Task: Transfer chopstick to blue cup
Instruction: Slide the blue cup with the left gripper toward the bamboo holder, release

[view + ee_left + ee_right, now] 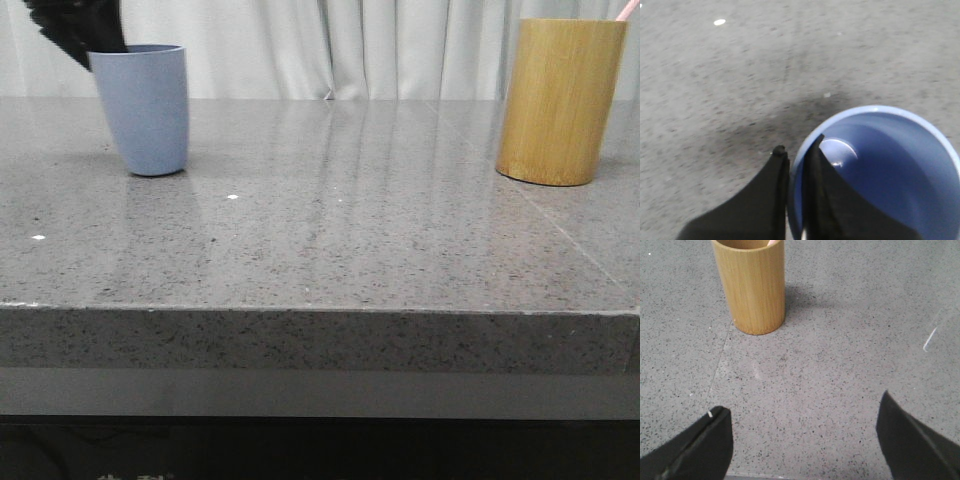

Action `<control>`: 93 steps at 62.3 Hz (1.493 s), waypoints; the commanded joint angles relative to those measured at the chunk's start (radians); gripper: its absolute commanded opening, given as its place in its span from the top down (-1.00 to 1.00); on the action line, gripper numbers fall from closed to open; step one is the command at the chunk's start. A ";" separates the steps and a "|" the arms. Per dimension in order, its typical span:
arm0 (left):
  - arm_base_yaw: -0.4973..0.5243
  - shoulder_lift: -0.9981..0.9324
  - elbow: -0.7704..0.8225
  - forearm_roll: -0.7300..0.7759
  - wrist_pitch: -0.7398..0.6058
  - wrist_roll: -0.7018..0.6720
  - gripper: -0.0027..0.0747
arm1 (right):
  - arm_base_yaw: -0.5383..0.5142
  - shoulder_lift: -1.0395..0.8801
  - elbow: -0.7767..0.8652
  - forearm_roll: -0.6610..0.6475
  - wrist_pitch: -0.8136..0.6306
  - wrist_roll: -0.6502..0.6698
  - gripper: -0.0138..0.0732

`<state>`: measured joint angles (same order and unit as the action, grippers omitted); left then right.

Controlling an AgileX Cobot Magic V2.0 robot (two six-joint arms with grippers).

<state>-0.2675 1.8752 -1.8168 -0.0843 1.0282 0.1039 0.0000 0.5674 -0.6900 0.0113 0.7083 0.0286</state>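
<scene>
- Chopstick (625, 10) first: I see just a pink tip poking above the rim of the bamboo holder (560, 100), far right on the table (320, 250). It hasn't been moved, so by my reckoning the task proper is not yet begun.
- Blue cup (145, 108) sits far left, upright, well apart from the holder, with a long stretch of table between them.
- Left pincer (796, 150) is at the cup: in the left wrist view one finger is outside the wall, the other inside, and they're nipped together on the rim. I call that clenched on the blue cup.
- Right pincer (805, 412) is spread wide and grasping nothing, with the bamboo holder ahead of it in the right wrist view, not touching.
- Risk one: the left pincer has the cup by a thin edge. Any sideways tug could tilt or topple it.
- Risk two: so little of the chopstick shows above the holder that the right pincer may close on the bamboo rim instead, or knock the holder over.
- Risk three: a thin, smooth stick can pivot in the grip on the way across, then miss the cup mouth or strike the left finger inside it.
</scene>
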 commanded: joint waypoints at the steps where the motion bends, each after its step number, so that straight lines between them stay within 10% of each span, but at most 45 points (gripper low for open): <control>1: -0.049 -0.044 -0.074 -0.024 -0.045 0.000 0.98 | -0.001 0.008 -0.036 -0.006 -0.077 -0.005 -0.70; 66: -0.321 0.257 -0.548 -0.024 0.087 -0.014 0.96 | -0.001 0.008 -0.036 -0.006 -0.076 -0.005 -0.70; 83: -0.321 0.257 -0.548 -0.024 0.088 -0.014 0.11 | -0.001 0.008 -0.036 -0.006 -0.076 -0.005 -0.70; 93: -0.321 0.252 -0.548 -0.024 0.088 -0.014 0.09 | -0.001 0.008 -0.036 -0.006 -0.076 -0.005 -0.70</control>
<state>-0.5816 2.1988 -2.3288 -0.0941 1.1627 0.1004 0.0000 0.5674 -0.6900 0.0113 0.7083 0.0286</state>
